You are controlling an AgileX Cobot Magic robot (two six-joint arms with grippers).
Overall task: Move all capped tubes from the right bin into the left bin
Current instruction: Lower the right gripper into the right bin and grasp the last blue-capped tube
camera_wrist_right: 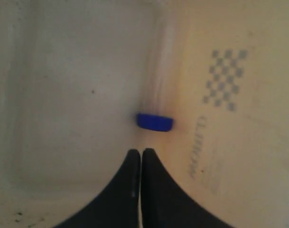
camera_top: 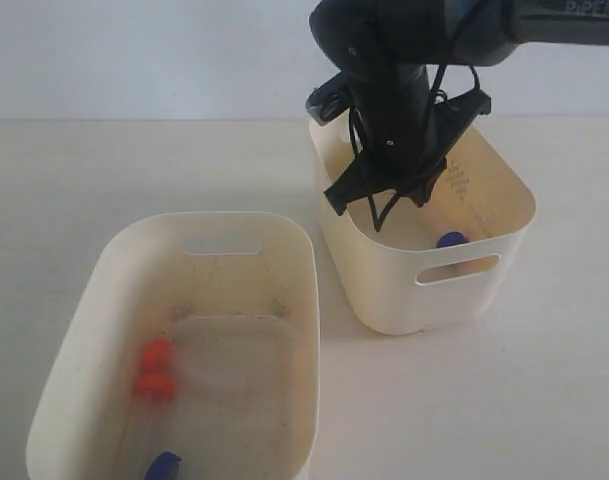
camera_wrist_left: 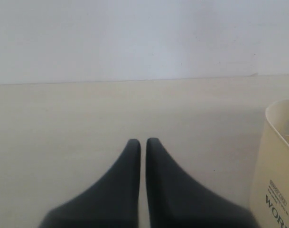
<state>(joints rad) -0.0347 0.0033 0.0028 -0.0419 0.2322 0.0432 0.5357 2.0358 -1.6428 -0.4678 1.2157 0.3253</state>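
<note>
One clear, blue-capped tube [camera_wrist_right: 155, 114] inside the deep cream right bin [camera_wrist_right: 63, 95]

1 blue-capped tube [camera_wrist_right: 154, 121] is seen inside the right bin [camera_top: 384, 290], at the foot of its patterned wall. Orange caps [camera_top: 154, 372] and 1 blue cap [camera_top: 164, 465] are noted on the floor of the left bin [camera_top: 89, 320].
</note>
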